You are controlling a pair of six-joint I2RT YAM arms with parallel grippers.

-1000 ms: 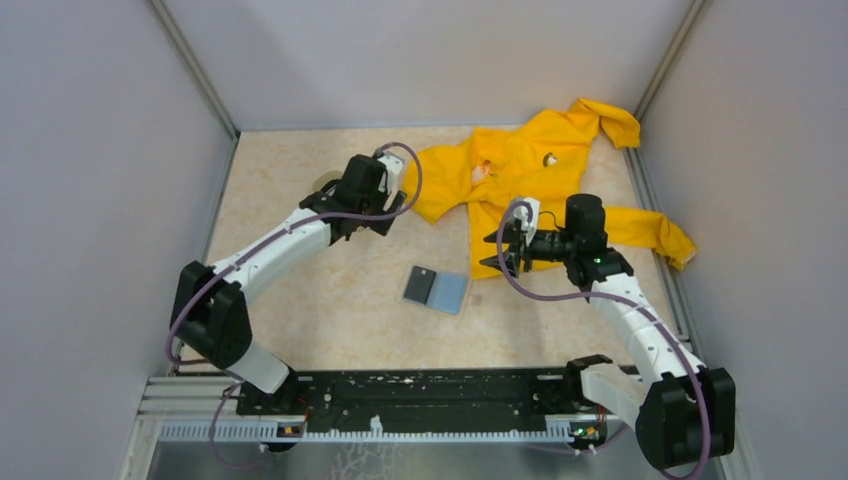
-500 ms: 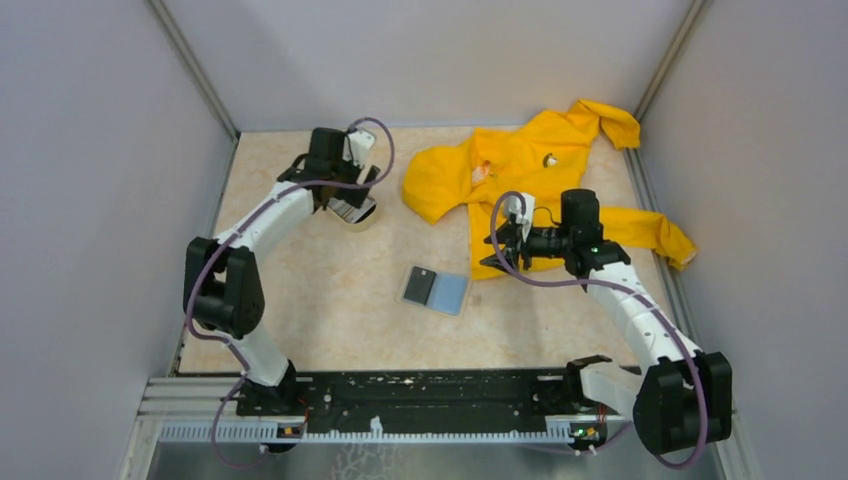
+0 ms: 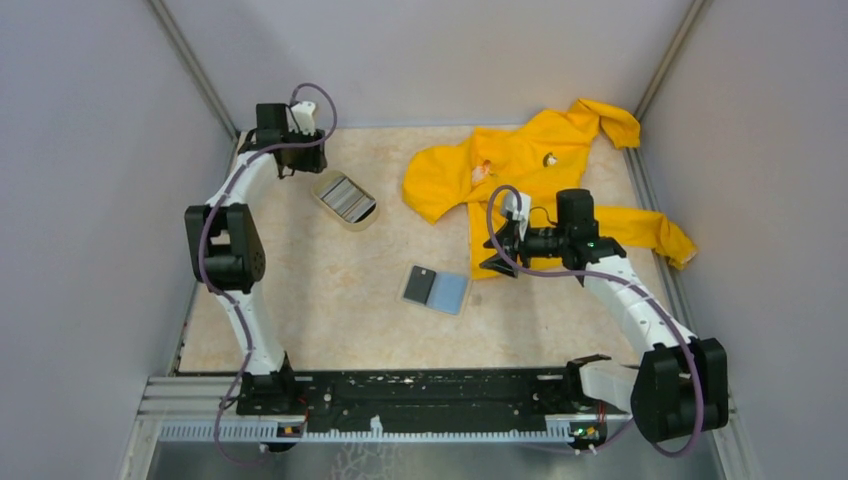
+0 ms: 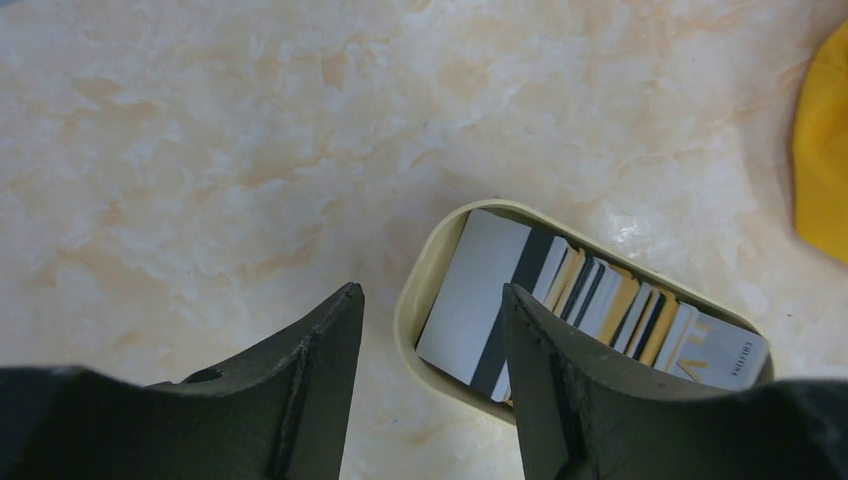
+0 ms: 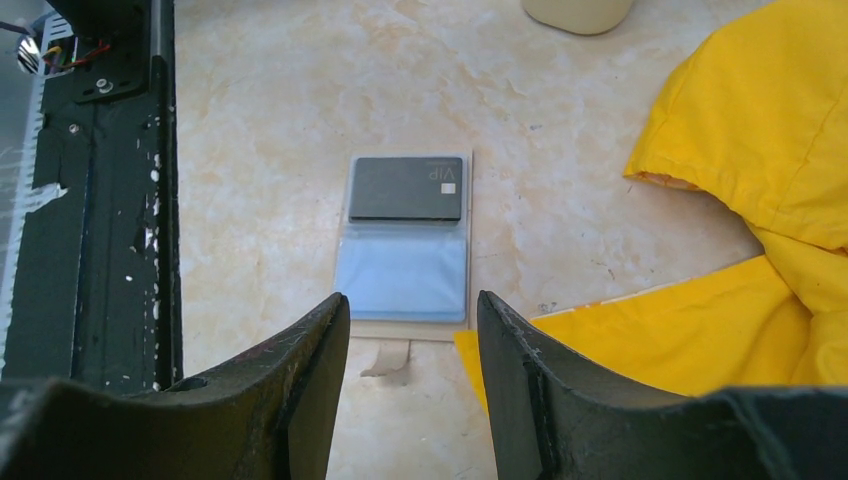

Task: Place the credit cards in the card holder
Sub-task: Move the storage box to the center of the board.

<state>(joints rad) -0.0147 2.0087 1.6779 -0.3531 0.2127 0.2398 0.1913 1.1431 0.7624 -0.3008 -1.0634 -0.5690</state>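
Note:
The clear card holder lies at mid-table, with a dark grey card (image 3: 419, 284) (image 5: 407, 188) in it beside an empty light blue pocket (image 3: 451, 292) (image 5: 403, 273). The card box (image 3: 345, 198) (image 4: 425, 285), a beige oval box packed with several upright cards, sits toward the back left. My left gripper (image 3: 297, 163) (image 4: 428, 290) hangs open and empty near the back left corner, just beyond the card box's end. Right of the card holder, my right gripper (image 3: 497, 250) (image 5: 412, 298) hovers open with nothing between its fingers, over the garment's edge.
A yellow garment (image 3: 530, 180) (image 5: 760, 150) sprawls over the back right of the table, its hem close to the card holder. Grey walls close in the left, right and back. A black rail (image 3: 430, 390) (image 5: 100, 200) runs along the near edge.
My left arm has swung from above the card box to the back left corner, uncovering it, and its jaws have narrowed. The right arm has shifted only slightly.

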